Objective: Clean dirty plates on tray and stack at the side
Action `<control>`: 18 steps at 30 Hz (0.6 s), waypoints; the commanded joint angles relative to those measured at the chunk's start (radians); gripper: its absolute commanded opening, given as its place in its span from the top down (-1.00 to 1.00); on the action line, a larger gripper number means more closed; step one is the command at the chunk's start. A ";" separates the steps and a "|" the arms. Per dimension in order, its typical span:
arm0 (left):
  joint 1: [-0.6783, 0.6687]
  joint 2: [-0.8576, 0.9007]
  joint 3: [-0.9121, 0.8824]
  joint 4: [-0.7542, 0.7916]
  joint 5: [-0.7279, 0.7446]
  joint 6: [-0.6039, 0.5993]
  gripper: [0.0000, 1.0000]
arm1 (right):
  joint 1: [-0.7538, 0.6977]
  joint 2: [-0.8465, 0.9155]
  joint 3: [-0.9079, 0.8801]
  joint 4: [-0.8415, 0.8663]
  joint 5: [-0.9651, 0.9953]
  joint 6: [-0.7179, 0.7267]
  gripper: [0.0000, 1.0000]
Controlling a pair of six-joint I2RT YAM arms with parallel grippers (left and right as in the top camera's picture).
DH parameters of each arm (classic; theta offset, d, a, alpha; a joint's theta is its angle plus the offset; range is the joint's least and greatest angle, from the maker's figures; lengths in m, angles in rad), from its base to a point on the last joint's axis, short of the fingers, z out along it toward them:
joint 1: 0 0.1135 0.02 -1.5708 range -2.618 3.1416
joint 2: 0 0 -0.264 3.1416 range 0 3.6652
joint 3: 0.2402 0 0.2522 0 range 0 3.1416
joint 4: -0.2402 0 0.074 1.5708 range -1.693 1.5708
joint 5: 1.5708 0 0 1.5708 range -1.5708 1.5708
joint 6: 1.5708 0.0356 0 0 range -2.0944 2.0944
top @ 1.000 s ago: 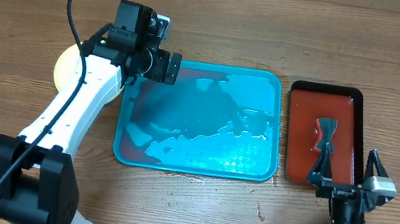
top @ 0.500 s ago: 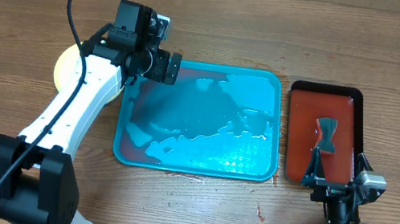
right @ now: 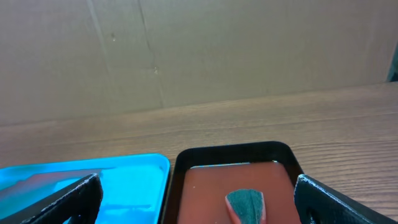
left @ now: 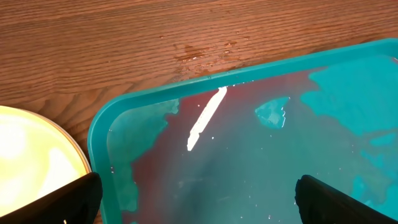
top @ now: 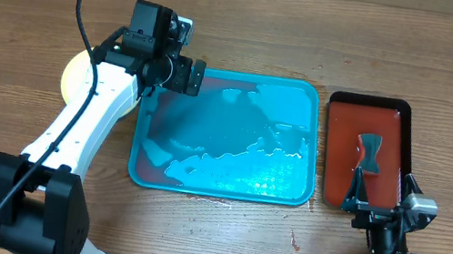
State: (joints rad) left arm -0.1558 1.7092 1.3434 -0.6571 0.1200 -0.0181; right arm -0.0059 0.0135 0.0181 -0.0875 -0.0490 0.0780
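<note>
The turquoise tray (top: 234, 138) lies mid-table, wet and smeared red, with no plate on it. A lime-yellow-rimmed plate (top: 75, 74) sits on the table to its left, mostly hidden under my left arm; in the left wrist view the plate (left: 28, 162) shows at the lower left, beside the tray's corner (left: 102, 130). My left gripper (top: 185, 76) hovers open over the tray's far-left corner, nothing between its fingers (left: 78, 198). My right gripper (top: 376, 207) stands open at the near end of the dark red tray, empty.
A dark red, black-rimmed tray (top: 337, 155) lies right of the turquoise one, with a green-and-red scrubber (top: 368, 155) on it, seen also as the scrubber (right: 245, 202) in the right wrist view. A cardboard wall (right: 199, 50) backs the table. Water drops lie by the tray's far edge (left: 199, 53).
The right wrist shifted slightly left at the red tray's near end during the first half second, then held still. The left arm has not moved.
</note>
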 commanded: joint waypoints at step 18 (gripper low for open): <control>-0.002 -0.142 0.018 0.002 -0.213 0.023 -1.00 | 0.000 -0.011 -0.010 0.007 -0.009 0.002 -1.00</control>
State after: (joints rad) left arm -0.1558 1.6695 1.3434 -0.6579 -0.0216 -0.0174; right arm -0.0059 0.0135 0.0185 -0.0875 -0.0490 0.0780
